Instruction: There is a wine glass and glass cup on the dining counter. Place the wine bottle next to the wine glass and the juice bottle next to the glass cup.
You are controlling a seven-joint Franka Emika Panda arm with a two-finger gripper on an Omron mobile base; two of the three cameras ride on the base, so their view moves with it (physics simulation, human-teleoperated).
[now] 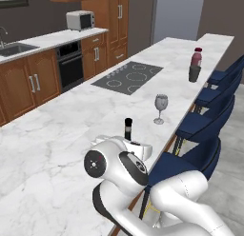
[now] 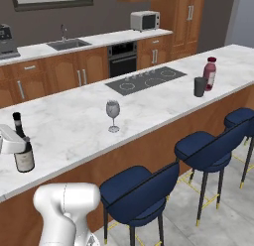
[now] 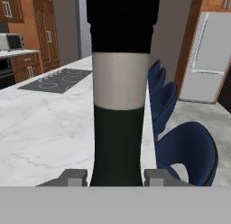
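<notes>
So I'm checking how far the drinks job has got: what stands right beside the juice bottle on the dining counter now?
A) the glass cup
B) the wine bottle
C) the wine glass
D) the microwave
A: the juice bottle stands at the far end of the dining counter with the glass cup right beside it; the wine glass stands alone mid-counter, and the wine bottle sits in the gripper.

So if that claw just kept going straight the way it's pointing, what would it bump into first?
The wine bottle: the claw is already shut on it. Beyond the bottle, it points along the dining counter; how far that stays free is hard to judge.
</notes>
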